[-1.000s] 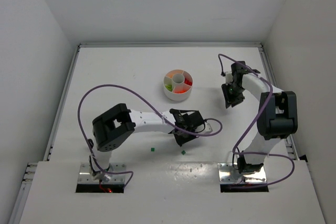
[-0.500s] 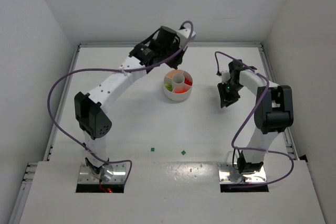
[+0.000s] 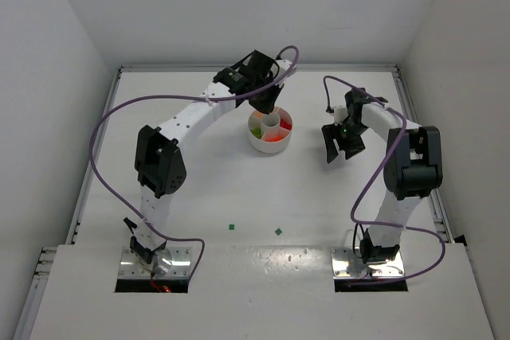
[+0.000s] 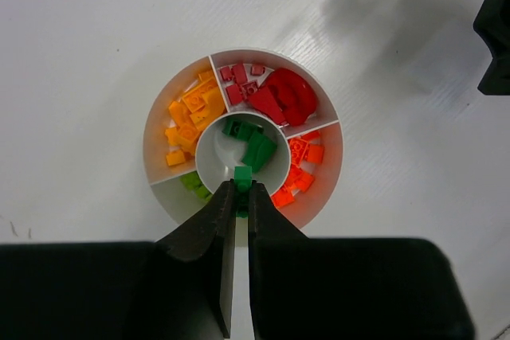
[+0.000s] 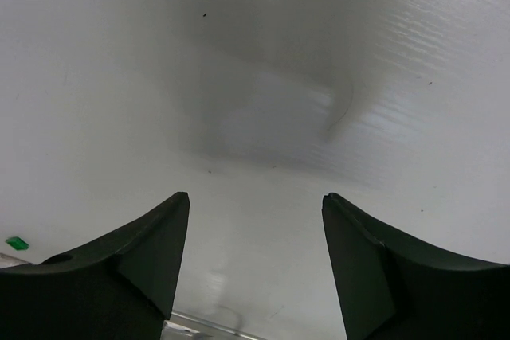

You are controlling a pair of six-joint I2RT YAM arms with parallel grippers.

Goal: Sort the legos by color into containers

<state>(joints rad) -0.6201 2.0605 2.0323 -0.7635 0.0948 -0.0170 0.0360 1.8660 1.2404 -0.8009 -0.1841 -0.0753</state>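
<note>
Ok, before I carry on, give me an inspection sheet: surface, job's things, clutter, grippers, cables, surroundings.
Surface: white tabletop, faint scuffs.
Job's things: low round white divided dish holds sorted plastic bricks: yellow-orange, red, orange-red and light green wedges, dark green in the hub; two small green bricks lie loose near the arm bases.
Clutter: nothing seen.
Grippers: left gripper shut on a small dark green brick over the dish; right gripper open, empty, right of the dish.
Cables: purple cables loop off both arms, clear of the dish.
Surroundings: white walls on three sides; nothing else seen.
</note>
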